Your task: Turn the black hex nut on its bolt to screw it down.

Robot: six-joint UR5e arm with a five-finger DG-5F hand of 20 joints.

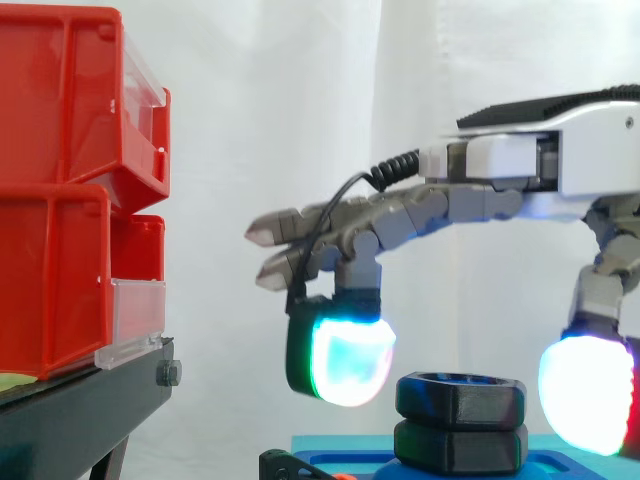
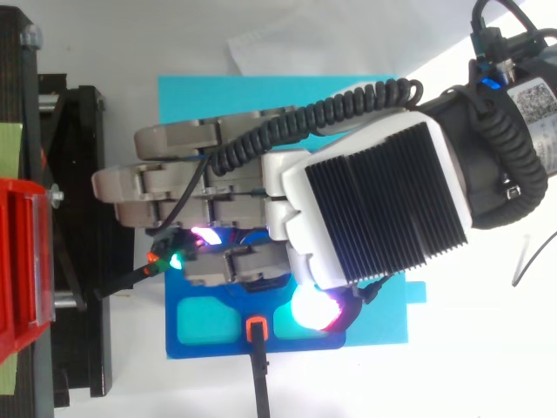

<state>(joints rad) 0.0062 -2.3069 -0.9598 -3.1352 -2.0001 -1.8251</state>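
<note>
Black hex nut (image 1: 460, 397) sits between my hand's (image 1: 450, 205) spread pads (image 1: 345, 360), ungripped; the screwing down looks done.

Hand (image 2: 365, 200) positioned above blue fixture plate (image 2: 287, 344), fingers (image 2: 174, 139) extended toward black stand (image 2: 83, 174); red bin (image 2: 22, 261) sits on stand at left edge.

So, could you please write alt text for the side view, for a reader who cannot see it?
The robot hand extends in from the right above a black hex nut, a glowing pad on each side of it, neither touching. The nut sits on a matching black hex piece on a blue base; red bins stand at left.
</note>
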